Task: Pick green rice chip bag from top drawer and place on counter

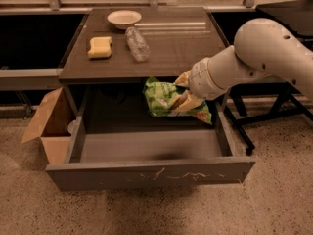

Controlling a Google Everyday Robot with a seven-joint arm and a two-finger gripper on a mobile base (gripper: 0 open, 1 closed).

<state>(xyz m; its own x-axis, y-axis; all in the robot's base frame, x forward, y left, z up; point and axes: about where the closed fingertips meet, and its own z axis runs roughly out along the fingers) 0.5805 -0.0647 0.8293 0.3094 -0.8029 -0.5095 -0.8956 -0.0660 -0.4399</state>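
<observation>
Above the top drawer [146, 174], the claw [184, 98] grips the crumpled, glossy green rice chip bag [164, 99]

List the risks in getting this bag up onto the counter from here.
The green rice chip bag hangs crumpled from the gripper, just below the counter front edge; it may snag there while rising. Gripped near its middle, it might still slip back into the top drawer.
</observation>
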